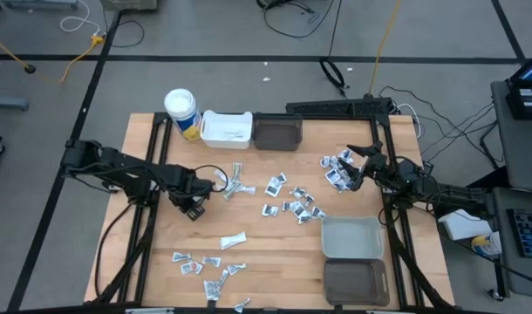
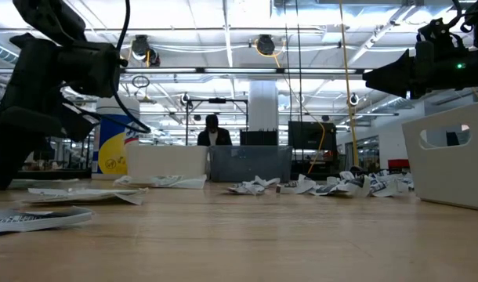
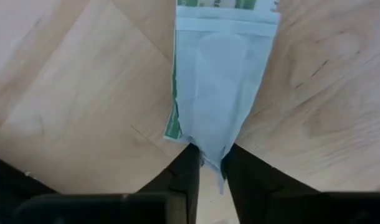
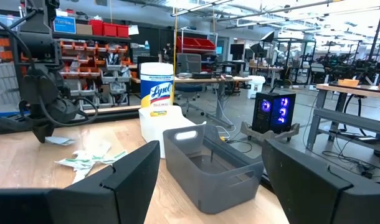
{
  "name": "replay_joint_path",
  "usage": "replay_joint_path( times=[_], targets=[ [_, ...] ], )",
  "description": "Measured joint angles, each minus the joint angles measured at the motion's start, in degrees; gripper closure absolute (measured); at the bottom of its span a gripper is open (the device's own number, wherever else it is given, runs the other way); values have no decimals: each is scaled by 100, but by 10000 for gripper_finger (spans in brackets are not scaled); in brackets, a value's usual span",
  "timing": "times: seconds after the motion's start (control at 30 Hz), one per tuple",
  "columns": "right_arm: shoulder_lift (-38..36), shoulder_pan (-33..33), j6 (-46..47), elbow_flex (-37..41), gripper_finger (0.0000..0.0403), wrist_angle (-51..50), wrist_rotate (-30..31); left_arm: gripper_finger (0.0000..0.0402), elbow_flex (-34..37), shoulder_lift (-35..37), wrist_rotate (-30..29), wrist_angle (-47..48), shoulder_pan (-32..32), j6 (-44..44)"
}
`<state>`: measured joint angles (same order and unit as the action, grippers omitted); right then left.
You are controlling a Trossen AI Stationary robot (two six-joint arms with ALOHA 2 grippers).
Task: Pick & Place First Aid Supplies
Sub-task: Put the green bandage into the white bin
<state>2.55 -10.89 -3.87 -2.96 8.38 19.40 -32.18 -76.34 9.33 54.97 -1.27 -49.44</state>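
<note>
Looks like a big open robotics lab or workshop — exposed ceiling with pipes and strip lights (image 2: pixel 223 70), shelving stacked with red and orange parts bins (image 4: pixel 103 28), workbenches (image 4: pixel 352 93) all over, a glowing desktop PC tower (image 4: pixel 274 111) on the floor, cables (image 1: pixel 301 13) snaking across grey flooring — and a person (image 2: pixel 214 131) at a far station.

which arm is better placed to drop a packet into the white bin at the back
Left. Its gripper is already closing on a white packet, and it sits nearer the white bin. The right gripper is open and empty, by the far pile.

Matt papery packet (image 3: pixel 218 81), wood-grain table (image 3: pixel 71 93)
</note>
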Motion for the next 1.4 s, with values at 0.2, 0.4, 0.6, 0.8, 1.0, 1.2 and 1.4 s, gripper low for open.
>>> replay_joint_path(
  times=[0.2,0.4,0.6,0.8,1.0,1.2,1.4],
  targets=[
    [-2,1,1,0,124,0,0,351,9,-4,116,50,1,-7],
    [-1,-1,0,-1,124,0,-1,348,-169,145,170,232,-1,-60],
    [0,-1,1,0,124,6,0,346,-443,386,183,281,14,-119],
    [-1,1,0,0,124,1,-1,344,-750,522,311,639,109,-127],
    [-1,0,1,-2,124,2,0,354,-1088,525,318,984,157,34],
    [0,1,1,-2,124,0,0,361,-1527,520,318,1414,157,138],
    [0,-1,1,-2,124,0,0,362,-2007,522,319,1739,157,299]
  ],
)
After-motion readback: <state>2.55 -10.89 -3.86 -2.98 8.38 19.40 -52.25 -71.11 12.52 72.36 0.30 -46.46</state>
